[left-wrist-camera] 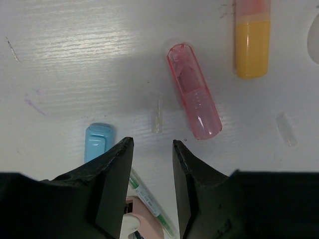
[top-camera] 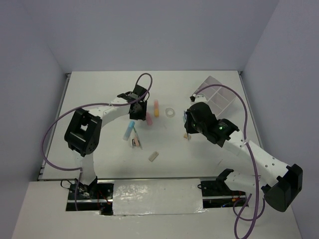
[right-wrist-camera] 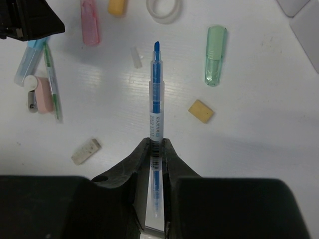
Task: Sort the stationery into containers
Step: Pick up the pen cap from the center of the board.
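Note:
My right gripper is shut on a thin blue pen, which points forward from the jaws over the table. In the top view this gripper sits left of the white divided tray. My left gripper is open and empty, hovering just short of a pink highlighter. A blue piece lies by its left finger and a yellow-orange highlighter further ahead. In the top view the left gripper is beside the pink highlighter.
A clear tape ring, a green highlighter, an orange-beige eraser and a pale eraser lie around the pen. A thin green pen and a pink dispenser lie under my left gripper. Small clear caps lie loose.

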Tool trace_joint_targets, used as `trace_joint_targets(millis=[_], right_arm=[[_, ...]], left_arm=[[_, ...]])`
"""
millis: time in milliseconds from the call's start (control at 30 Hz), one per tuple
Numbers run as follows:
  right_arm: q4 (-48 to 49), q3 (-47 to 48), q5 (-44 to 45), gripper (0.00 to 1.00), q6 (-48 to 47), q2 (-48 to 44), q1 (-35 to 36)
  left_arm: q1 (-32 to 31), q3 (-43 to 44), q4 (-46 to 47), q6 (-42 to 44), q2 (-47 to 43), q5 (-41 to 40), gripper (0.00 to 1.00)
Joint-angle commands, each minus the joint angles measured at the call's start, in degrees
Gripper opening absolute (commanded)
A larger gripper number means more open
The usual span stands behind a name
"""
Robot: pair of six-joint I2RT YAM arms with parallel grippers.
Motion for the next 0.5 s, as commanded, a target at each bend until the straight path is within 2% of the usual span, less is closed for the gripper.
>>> trace_joint_targets(millis=[0,200,467], right_arm=[[2.13,0.21,-0.42,0.01,-1.04,0.33,0.37],[2.74,-0.32,-0.95,0.01,-0.95,0.42,0.46],[2.83,-0.49,-1.38,0.01,-1.48,0.51,0.46]], left_arm=[[-0.08,2.14,0.41,1.33,1.29,0.84,0.49],[-0.08,3.2,0.23,1.42,4.28,1.28,0.44],[-0.08,4.43,-0.38,1.51,6.21,0.67,0.44]])
